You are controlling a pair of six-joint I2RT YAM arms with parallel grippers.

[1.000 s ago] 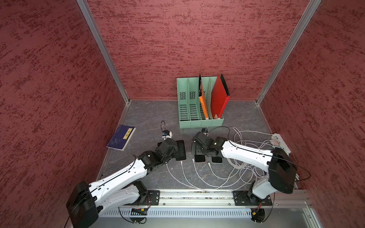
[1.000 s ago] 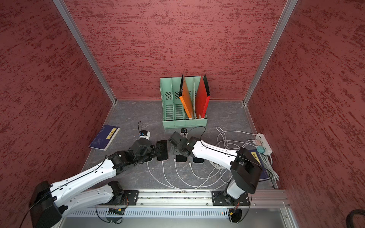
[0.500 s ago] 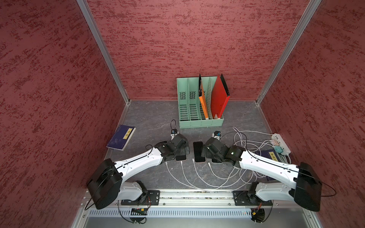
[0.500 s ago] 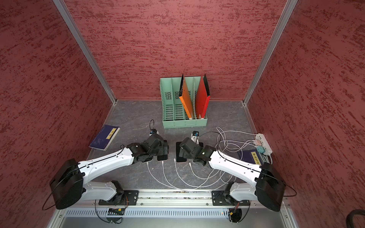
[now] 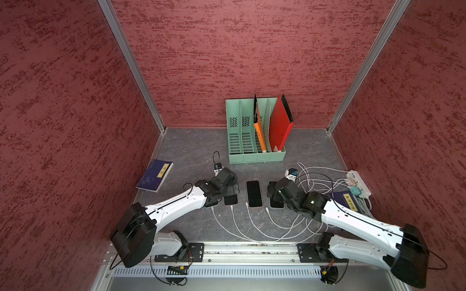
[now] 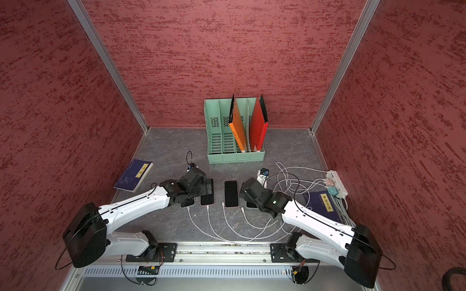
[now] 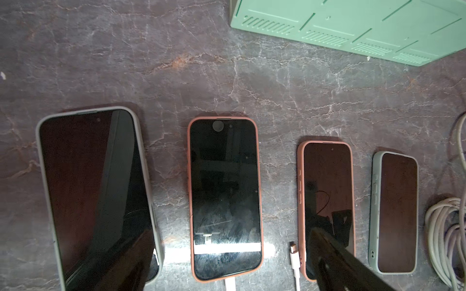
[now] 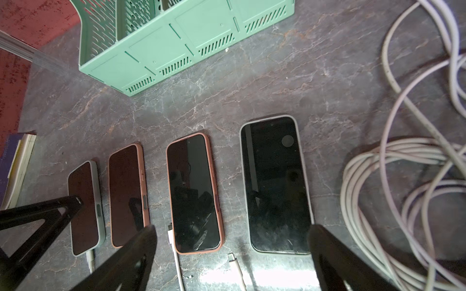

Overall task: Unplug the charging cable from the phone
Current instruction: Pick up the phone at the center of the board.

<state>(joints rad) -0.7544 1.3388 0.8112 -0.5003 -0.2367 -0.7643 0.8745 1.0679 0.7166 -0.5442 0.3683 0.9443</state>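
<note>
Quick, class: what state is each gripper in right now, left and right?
Left gripper: open, holding nothing.
Right gripper: open, holding nothing.

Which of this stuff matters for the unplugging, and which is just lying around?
In the job: row of phones, white charging cables, left gripper and right gripper, both open.
Leave alone: green file rack, orange folder, red folder, blue book, second blue book, power strip.
</note>
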